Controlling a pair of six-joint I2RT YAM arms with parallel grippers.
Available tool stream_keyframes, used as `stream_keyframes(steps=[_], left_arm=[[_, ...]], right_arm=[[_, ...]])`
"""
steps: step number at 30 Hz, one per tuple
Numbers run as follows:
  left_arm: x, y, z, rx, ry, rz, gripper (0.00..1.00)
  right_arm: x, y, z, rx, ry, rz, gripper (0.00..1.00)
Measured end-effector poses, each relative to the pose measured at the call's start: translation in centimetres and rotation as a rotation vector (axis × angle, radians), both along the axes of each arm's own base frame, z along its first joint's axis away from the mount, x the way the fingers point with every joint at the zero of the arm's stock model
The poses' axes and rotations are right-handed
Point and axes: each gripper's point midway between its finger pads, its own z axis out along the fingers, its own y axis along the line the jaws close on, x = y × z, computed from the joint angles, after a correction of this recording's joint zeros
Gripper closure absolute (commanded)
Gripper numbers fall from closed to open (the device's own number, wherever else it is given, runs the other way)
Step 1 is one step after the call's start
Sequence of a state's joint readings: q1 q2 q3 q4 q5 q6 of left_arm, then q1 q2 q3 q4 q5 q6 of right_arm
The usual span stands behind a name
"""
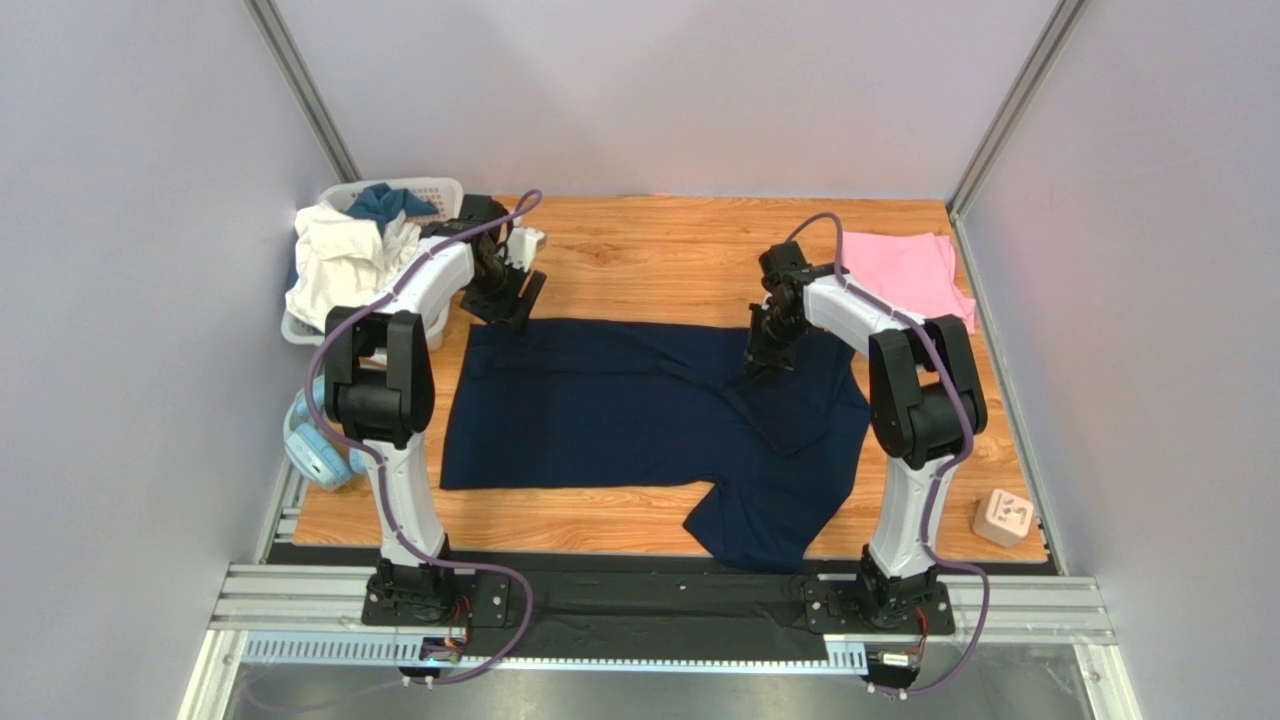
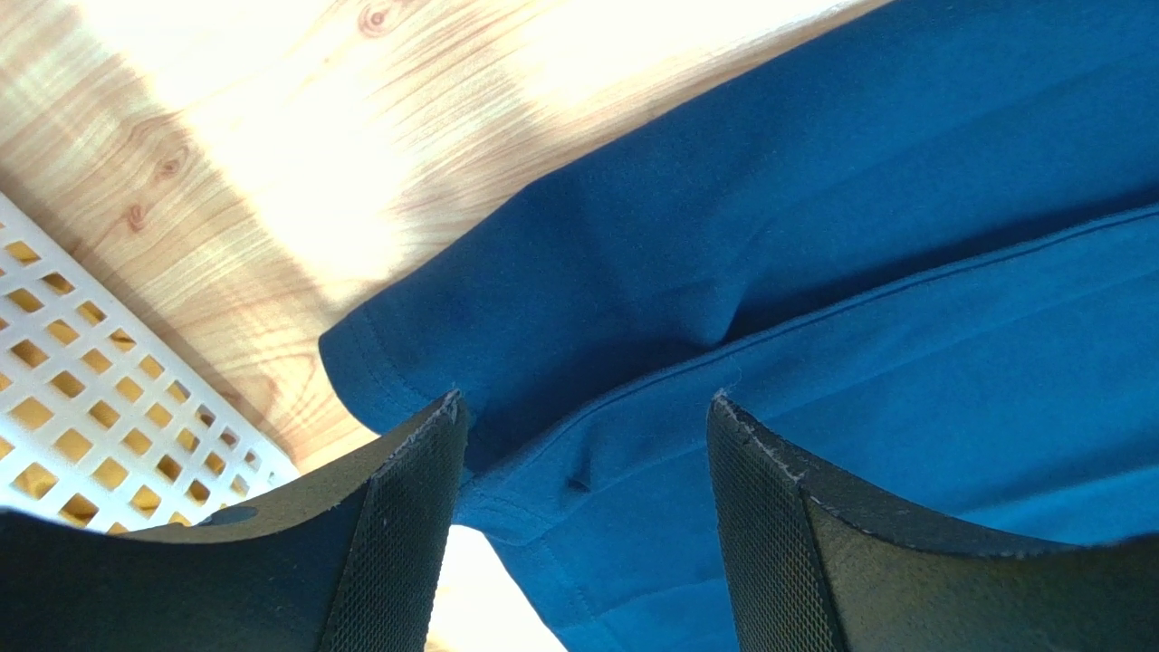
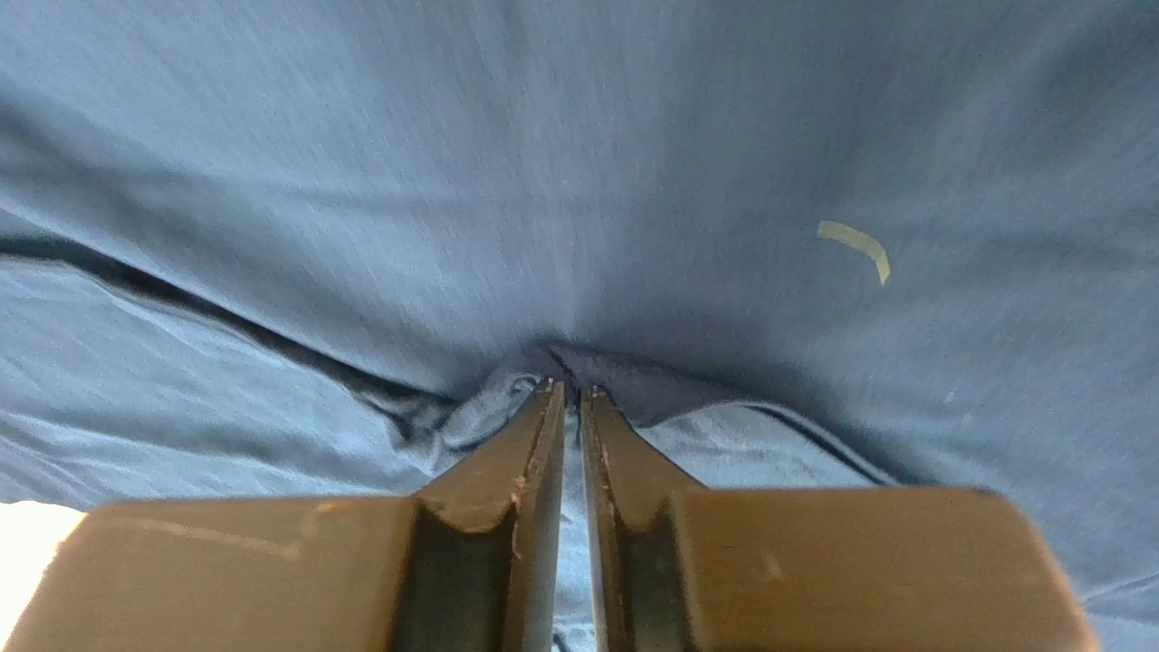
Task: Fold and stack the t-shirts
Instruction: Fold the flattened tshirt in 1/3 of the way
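Navy t-shirt (image 1: pixel 601 405) — tiny yellow sliver (image 3: pixel 854 249)

Behind the navy shirt (image 1: pixel 601 405), open table (image 1: pixel 661 248) runs from laundry basket (image 1: pixel 436 191) to pink shirt (image 1: pixel 902 270); the basket stands just beside the left hand (image 1: pixel 504 300).

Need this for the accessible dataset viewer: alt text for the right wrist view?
The right gripper, jaws nearly together, pinches a bunched ridge of the navy t-shirt, which fills nearly the whole frame. A small pale strip lies on the cloth at upper right.
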State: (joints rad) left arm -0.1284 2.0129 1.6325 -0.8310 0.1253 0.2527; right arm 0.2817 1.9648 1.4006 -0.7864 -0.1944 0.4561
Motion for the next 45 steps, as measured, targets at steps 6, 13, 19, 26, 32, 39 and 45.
stream_keyframes(steps=[6, 13, 19, 26, 32, 39, 45], left_arm=[[-0.3, 0.2, -0.5, 0.011, 0.008, 0.003, 0.29], [0.1, 0.7, -0.5, 0.03, -0.009, 0.011, 0.28], [0.2, 1.2, -0.5, 0.037, -0.009, 0.032, 0.29], [-2.7, 2.5, -2.4, 0.048, 0.069, 0.056, 0.36], [-5.6, 3.0, -3.6, 0.047, 0.139, 0.059, 0.49], [-5.6, 2.8, -3.7, 0.04, 0.14, 0.054, 0.87], [-5.7, 2.8, -3.6, 0.037, 0.141, 0.049, 0.92]], right_arm=[[-2.8, 0.8, 0.8, 0.008, 0.005, 0.038, 0.87], [-4.8, 2.4, 4.0, 0.076, -0.015, 0.087, 0.78], [3.4, 1.6, 8.8, 0.091, -0.168, 0.022, 0.82], [9.4, -2.6, 5.7, 0.028, -0.167, -0.092, 0.88], [7.0, -3.1, 0.5, -0.011, -0.024, -0.094, 0.9], [6.8, -3.0, 0.2, -0.013, -0.019, -0.09, 0.9], [6.8, -3.3, -0.3, -0.015, -0.01, -0.096, 0.91]])
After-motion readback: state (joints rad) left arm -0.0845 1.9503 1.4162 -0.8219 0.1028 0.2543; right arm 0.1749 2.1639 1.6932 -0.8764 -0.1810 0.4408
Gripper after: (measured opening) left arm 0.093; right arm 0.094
